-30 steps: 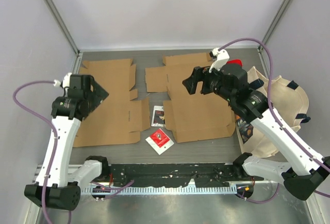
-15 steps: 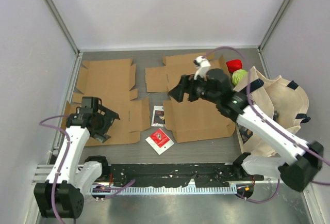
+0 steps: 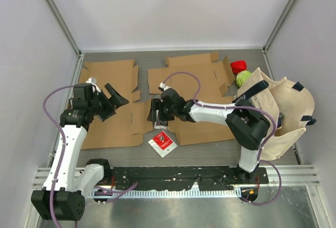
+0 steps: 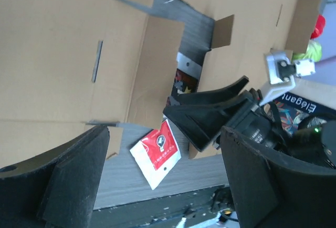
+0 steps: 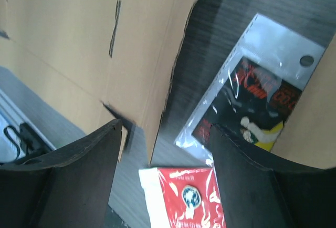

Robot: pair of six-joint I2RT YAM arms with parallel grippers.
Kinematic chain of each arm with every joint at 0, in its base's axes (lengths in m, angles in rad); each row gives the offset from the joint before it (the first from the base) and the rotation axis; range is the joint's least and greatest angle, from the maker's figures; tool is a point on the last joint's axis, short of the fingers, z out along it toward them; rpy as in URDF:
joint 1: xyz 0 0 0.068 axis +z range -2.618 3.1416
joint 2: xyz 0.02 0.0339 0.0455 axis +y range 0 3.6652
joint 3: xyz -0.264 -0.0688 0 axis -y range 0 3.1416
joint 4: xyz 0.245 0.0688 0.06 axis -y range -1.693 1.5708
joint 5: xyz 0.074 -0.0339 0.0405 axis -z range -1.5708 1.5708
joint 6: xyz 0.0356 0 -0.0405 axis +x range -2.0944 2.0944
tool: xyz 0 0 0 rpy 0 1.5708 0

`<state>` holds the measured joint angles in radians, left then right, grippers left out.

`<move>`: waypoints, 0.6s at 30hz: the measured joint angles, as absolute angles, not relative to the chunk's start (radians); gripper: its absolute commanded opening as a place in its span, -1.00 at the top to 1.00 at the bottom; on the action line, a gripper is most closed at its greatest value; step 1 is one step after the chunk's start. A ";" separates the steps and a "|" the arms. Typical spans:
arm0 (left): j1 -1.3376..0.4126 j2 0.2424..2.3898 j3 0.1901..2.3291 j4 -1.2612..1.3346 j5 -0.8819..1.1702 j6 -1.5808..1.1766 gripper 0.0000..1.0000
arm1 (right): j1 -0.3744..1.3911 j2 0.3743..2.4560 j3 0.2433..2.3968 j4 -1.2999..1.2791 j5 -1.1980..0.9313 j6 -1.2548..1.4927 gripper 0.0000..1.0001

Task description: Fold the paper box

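Right gripper (image 3: 155,113) is being swung across to the blank (image 3: 105,81) by left gripper (image 3: 114,104). Both are being held spread and empty, so the fold is likely being started.

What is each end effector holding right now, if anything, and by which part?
Nothing is held. The left end effector hangs open over the left cardboard blank; the right end effector hangs open over the black packet.

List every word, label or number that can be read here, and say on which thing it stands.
"Elegant": on the tote bag, left wrist view; anything after it is hidden.
Red packet: round emblem and small print, too small to read.
Sleeved card: red lettering, too blurred to read.
Cardboard: no print seen.
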<state>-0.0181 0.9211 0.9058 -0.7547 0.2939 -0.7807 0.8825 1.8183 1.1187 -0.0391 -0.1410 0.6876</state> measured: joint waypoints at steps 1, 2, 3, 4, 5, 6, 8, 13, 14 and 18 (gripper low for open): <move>-0.018 0.921 0.920 -0.750 0.302 -0.751 -0.79 | 0.885 1.829 1.119 -0.023 -0.126 0.693 -0.36; -0.019 0.922 0.932 -0.747 0.307 -0.727 -0.76 | 0.889 1.837 1.119 -0.004 -0.112 0.700 -0.35; -0.020 0.925 0.945 -0.746 0.310 -0.702 -0.74 | 0.895 1.847 1.118 0.019 -0.098 0.709 -0.33; -0.022 0.929 0.957 -0.744 0.312 -0.679 -0.73 | 0.901 1.853 1.118 0.033 -0.084 0.713 -0.30; -0.029 0.939 0.971 -0.746 0.312 -0.657 -0.72 | 0.912 1.860 1.117 0.053 -0.059 0.715 -0.26; -0.036 0.953 0.988 -0.747 0.311 -0.638 -0.72 | 0.925 1.866 1.114 0.071 -0.036 0.715 -0.20; -0.067 0.987 1.022 -0.747 0.303 -0.606 -0.70 | 0.953 1.880 1.110 0.105 0.007 0.715 -0.01; -0.162 1.062 1.087 -0.753 0.250 -0.567 -0.66 | 1.004 1.930 1.110 0.174 0.085 0.715 0.98; -0.175 1.077 1.098 -0.754 0.241 -0.566 -0.67 | 1.009 1.937 1.110 0.175 0.099 0.710 0.99; -0.197 1.160 1.148 -0.781 0.236 -0.547 -0.59 | 1.013 1.930 1.107 0.175 0.156 0.645 0.99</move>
